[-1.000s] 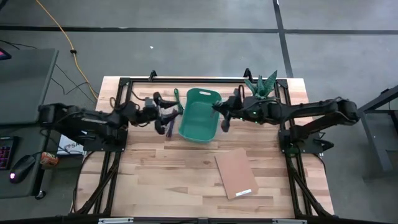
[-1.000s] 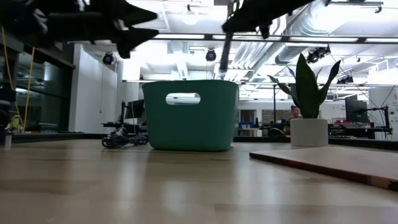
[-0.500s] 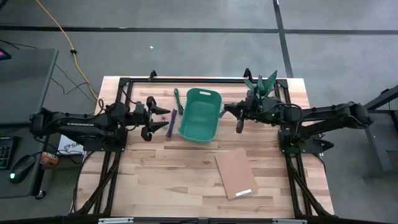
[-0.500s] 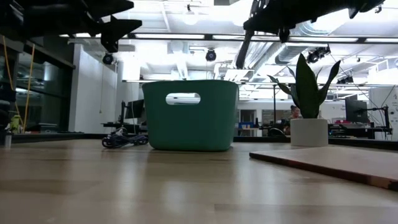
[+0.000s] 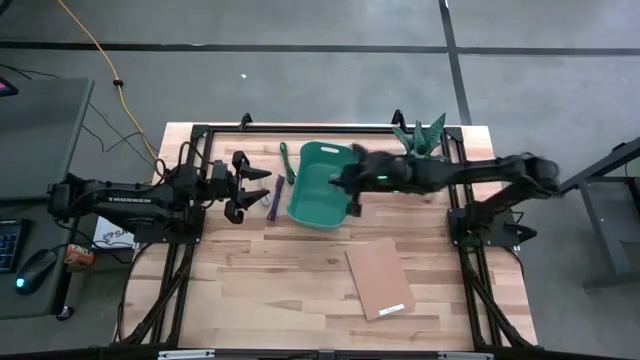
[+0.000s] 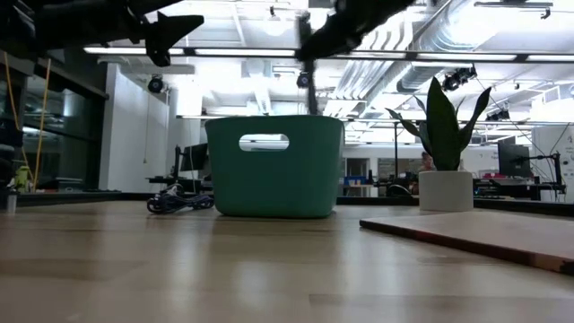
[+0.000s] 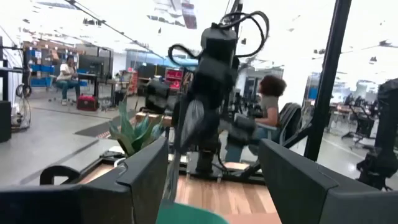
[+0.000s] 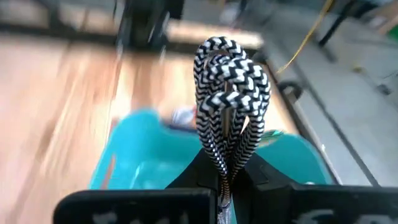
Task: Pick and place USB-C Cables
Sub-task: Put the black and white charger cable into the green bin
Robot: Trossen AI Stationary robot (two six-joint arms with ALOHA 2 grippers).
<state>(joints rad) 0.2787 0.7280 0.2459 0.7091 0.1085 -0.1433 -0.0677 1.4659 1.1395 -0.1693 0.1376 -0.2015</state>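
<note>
**A:** Closest in, the brown cardboard sheet lies flat on the table — no part in this. Move up to the middle: the right gripper hangs over the teal bin, clamped tight on the black-and-white cable, a braided bundle standing up out of the fingertips.

**B:** And the bin's open mouth sits right below that bundle in the right wrist view. Looks to me like a drop about to happen.

**A:** I'd say so. It's light and floppy, a soft coil — pinch it across the folded middle, as here, and the loops hold together.

**B:** The left side?

**A:** Left gripper is spread wide, carrying nothing, above the table just beside the purple cable, which lies close to the bin's left wall.

**B:** Further back?

**A:** The green cable lies near the bin's far corner. Both slim, limp, likely slippery — grab mid-bundle, not a loose end. Beyond, the potted plant.

**B:** The white-and-red one?

**A:** Can't spot it.
</note>
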